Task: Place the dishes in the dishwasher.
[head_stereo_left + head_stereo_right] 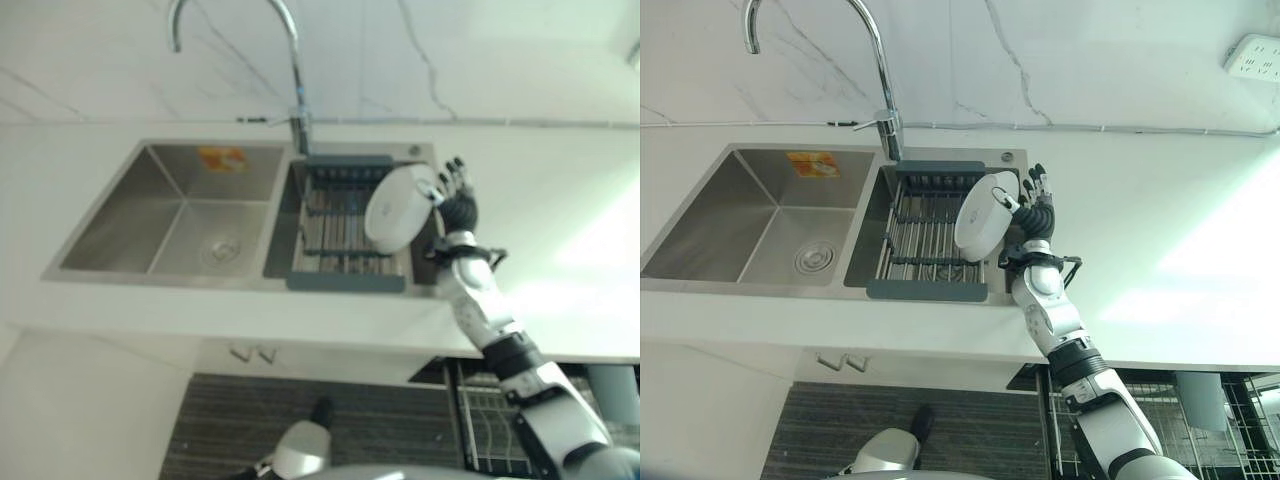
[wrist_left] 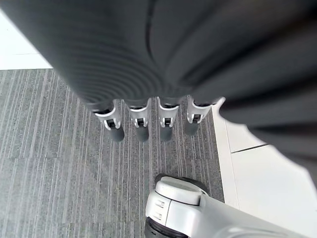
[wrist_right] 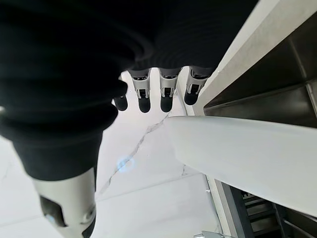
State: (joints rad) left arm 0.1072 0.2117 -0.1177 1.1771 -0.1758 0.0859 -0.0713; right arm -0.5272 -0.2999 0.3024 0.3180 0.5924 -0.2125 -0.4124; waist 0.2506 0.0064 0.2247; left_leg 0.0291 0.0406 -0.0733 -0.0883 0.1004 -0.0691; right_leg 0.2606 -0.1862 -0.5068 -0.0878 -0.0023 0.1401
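Steel sink (image 1: 760,215), right robot hand (image 1: 1035,205) grasping white bowl (image 1: 980,218) above drying rack (image 1: 930,240)

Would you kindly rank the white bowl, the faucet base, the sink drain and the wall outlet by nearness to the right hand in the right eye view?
1. White bowl, against the right hand.
2. Faucet base, behind the drying rack.
3. Sink drain and wall outlet, opposite sides, too close to call.
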